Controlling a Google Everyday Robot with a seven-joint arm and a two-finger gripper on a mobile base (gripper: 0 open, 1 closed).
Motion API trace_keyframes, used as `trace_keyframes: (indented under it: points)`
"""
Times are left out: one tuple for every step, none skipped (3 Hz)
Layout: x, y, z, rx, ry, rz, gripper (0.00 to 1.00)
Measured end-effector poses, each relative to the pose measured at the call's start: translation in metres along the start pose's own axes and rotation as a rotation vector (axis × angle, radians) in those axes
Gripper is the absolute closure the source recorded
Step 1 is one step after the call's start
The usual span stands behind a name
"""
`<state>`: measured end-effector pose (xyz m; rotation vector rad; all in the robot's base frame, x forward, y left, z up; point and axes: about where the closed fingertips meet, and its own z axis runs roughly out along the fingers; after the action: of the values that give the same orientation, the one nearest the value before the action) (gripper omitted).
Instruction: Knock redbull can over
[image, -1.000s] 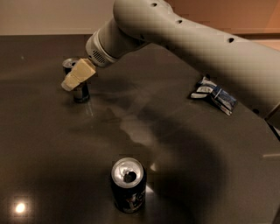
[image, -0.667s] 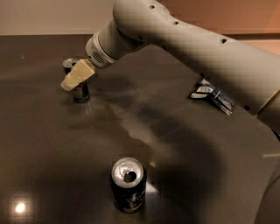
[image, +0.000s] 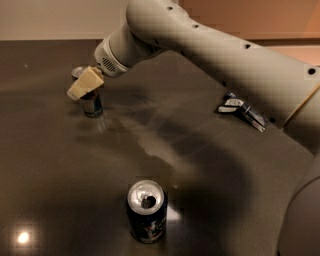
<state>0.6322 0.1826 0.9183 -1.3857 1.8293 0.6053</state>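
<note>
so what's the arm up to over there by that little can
The robot's arm reaches across the dark table, with its gripper at the top of the redbull can at the far left, seemingly against it. The can stands upright, not yet knocked over. A wider soda can stands near the front and a snack bag lies at the right; the gripper touches neither.

Slim blue-and-silver redbull can (image: 93, 105), standing upright at the far left of the dark table (image: 50, 175), upper part hidden behind the tan gripper (image: 76, 92) in front of it
</note>
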Motion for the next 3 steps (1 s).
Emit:
trace_keyframes:
  points:
    - [-0.005, 0.004, -0.001, -0.008, -0.016, 0.008, 0.41]
    - [-0.008, 0.01, -0.005, -0.016, -0.032, 0.019, 0.64]
    - [-0.01, 0.012, -0.03, -0.005, -0.035, 0.023, 0.87]
